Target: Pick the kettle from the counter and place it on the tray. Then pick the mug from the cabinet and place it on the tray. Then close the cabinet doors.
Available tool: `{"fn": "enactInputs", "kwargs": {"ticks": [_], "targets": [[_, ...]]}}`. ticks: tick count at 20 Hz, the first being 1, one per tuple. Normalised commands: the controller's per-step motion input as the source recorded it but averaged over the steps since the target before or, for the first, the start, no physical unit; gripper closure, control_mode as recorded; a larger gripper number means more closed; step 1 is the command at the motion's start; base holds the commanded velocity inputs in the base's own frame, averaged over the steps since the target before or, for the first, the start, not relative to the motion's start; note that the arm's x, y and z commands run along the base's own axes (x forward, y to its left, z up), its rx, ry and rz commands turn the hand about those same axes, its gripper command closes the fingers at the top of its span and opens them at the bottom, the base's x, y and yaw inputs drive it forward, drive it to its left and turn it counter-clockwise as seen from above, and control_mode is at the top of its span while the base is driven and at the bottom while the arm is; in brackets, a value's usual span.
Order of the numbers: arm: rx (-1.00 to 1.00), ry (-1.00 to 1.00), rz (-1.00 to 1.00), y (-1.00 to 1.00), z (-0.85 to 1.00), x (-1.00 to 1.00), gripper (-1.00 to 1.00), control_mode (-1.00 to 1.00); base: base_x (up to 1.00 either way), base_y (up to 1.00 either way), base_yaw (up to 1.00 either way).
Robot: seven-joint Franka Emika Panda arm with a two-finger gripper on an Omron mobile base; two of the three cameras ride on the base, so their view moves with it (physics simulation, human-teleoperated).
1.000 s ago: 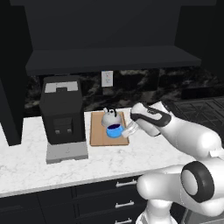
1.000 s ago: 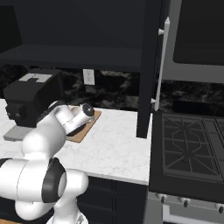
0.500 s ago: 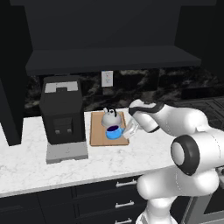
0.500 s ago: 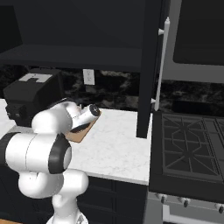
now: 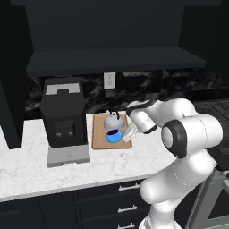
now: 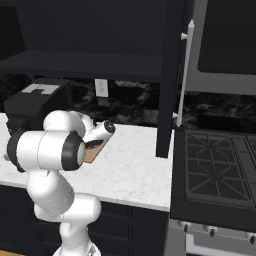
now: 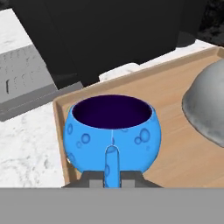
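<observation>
Blue mug [image 7: 112,133] and kettle [image 7: 206,109] on the tray [image 7: 183,151], gripper [image 7: 112,178] seemingly pinching the mug handle.

The blue mug [image 7: 111,138] is tilted in the gripper at the wooden tray [image 7: 175,144], beside the silver kettle [image 5: 112,120]. The tray lies flat on the marble table [image 5: 36,167]. A black cabinet door [image 6: 169,75] stands open.

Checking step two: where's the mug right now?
The mug is held tilted at the tray, just in front of the kettle and right of the black machine; in the hand view its handle faces the claw.
</observation>
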Motion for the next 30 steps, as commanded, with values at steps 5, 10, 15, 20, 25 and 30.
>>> {"fn": "enactInputs", "kwargs": {"ticks": [5,10,15,20,25,30], "targets": [[-0.01,0.00,0.00,0.09,-0.18,0.26,1.00,-1.00,0.00,0.00,0.00],[-0.02,0.00,0.00,0.03,-0.24,0.21,1.00,-1.00,0.00,0.00,0.00],[-0.04,0.00,0.00,0.00,-0.12,0.03,-1.00,-1.00,0.00,0.00,0.00],[-0.02,-0.02,0.00,0.00,0.04,-0.04,-1.00,-1.00,0.00,0.00,0.00],[0.00,-0.08,-0.02,0.00,0.31,-0.23,-1.00,-1.00,0.00,0.00,0.00],[0.03,0.00,-0.14,0.00,0.47,-0.42,-1.00,-1.00,0.00,0.00,0.00]]}}
